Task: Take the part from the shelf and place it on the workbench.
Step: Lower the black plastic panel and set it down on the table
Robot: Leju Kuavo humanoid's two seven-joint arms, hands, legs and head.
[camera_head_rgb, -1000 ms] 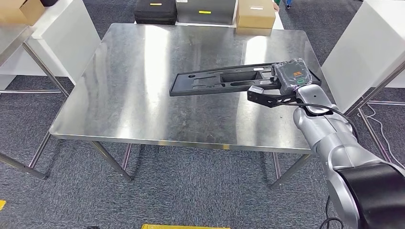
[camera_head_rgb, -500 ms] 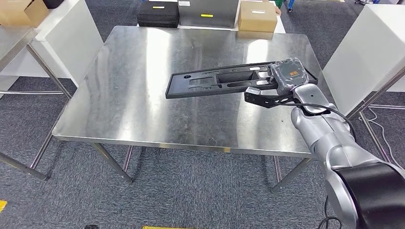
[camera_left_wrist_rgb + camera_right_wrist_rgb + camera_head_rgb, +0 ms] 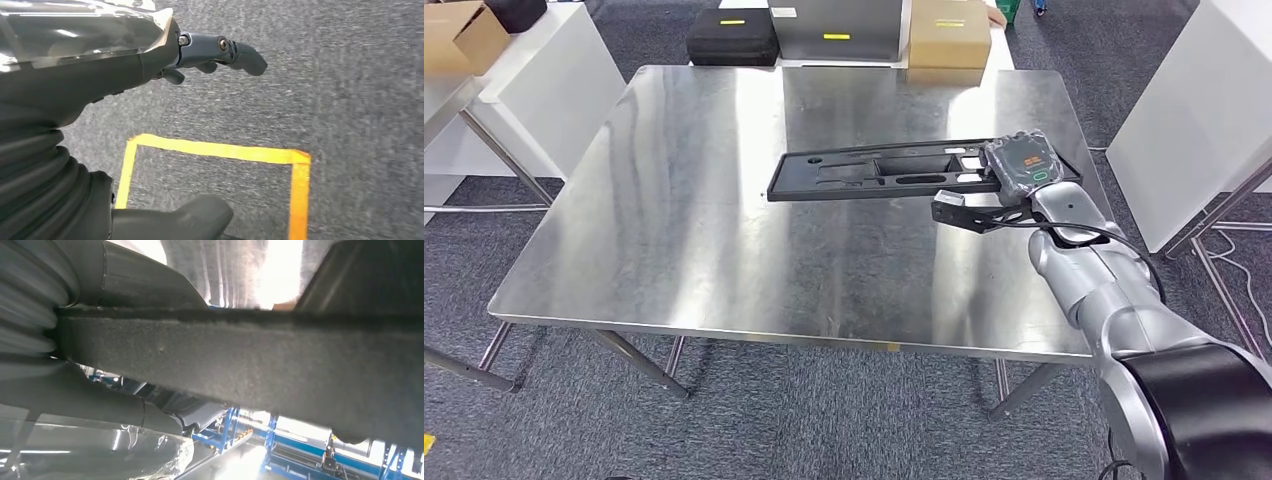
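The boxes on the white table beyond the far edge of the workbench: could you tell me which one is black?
The leftmost of the three, the black case with a yellow label. The middle one is grey; the right one is a brown cardboard box.

Bright overhead glare streaks on steel workbench (image 3: pixel 724 200), blurred floor, blown-out backlight

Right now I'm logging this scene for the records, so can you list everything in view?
Part: one, black, long and flat with cut-outs, held over the workbench's right half.
Workbench: one, bare steel, centre of the head view.
Case: one, black, on a white table beyond the workbench.
Cardboard boxes: two, brown, one beyond the workbench, one far left.
Floor tape: yellow, on grey carpet.
Right hand: grips the part's right end.
Left hand: hangs above the floor, holds nothing.
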